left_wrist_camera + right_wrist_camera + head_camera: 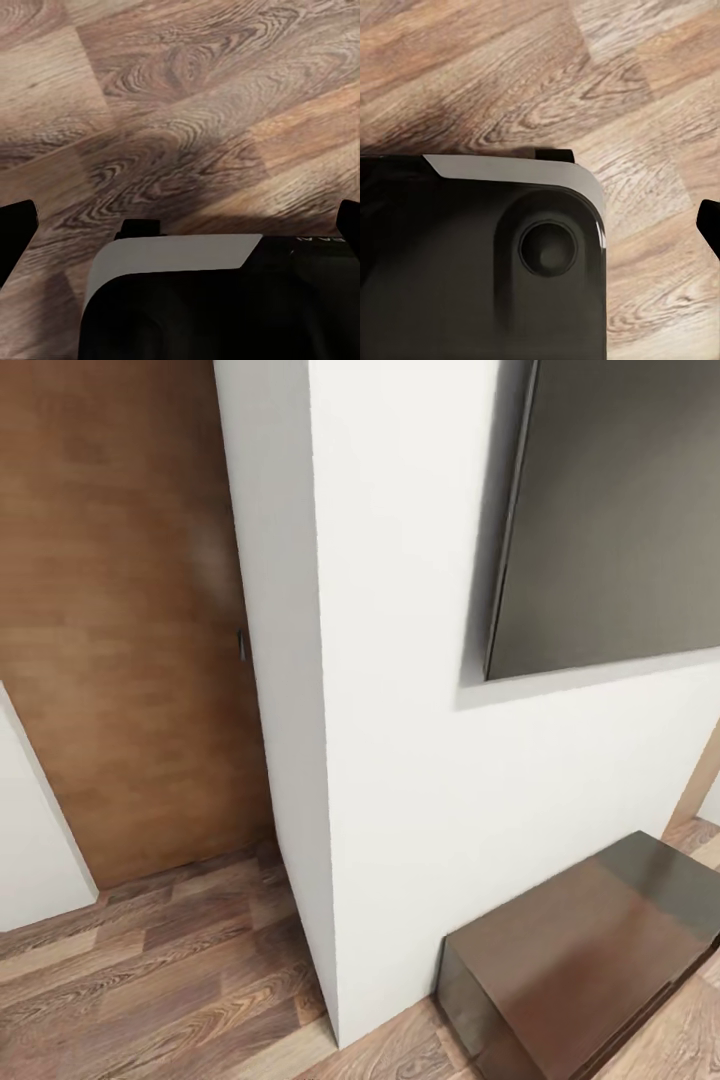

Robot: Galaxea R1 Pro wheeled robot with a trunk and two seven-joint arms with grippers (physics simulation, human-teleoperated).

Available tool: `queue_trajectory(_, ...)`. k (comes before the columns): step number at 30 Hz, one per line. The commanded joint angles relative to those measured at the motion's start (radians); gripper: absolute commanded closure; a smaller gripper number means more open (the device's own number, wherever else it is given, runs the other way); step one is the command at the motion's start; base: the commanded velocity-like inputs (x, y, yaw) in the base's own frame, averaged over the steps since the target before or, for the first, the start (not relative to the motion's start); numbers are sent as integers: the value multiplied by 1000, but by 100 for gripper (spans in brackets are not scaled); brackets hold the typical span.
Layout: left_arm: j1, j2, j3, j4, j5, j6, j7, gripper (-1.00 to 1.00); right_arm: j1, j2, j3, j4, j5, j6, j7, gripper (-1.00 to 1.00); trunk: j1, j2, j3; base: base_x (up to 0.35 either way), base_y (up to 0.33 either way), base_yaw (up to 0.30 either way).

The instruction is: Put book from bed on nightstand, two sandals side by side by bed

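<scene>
The book, the bed, the nightstand and the two sandals are out of view. My left gripper hangs over the wood-plank floor just above my dark robot base. Its two black fingertips sit far apart at the picture's edges, open and empty. Of my right gripper, one black fingertip shows at the far edge over the floor. Nothing is held there.
A white wall corner juts out straight ahead. A brown wooden door stands to its left, and a dark flat panel hangs on the wall to its right. A long low dark brown bench lies against the wall at lower right.
</scene>
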Motion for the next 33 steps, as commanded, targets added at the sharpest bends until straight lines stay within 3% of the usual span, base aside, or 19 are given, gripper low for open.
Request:
queue_trajectory(1, 0, 0, 1, -1, 3, -1, 0, -100, 0, 0, 2, 0, -1, -3, -2, -100, 0, 0, -1, 0, 0, 293)
queue_trajectory(33, 0, 0, 1, 0, 3, -1, 0, -100, 0, 0, 3, 0, -1, -3, -2, -100, 0, 0, -1, 0, 0, 293)
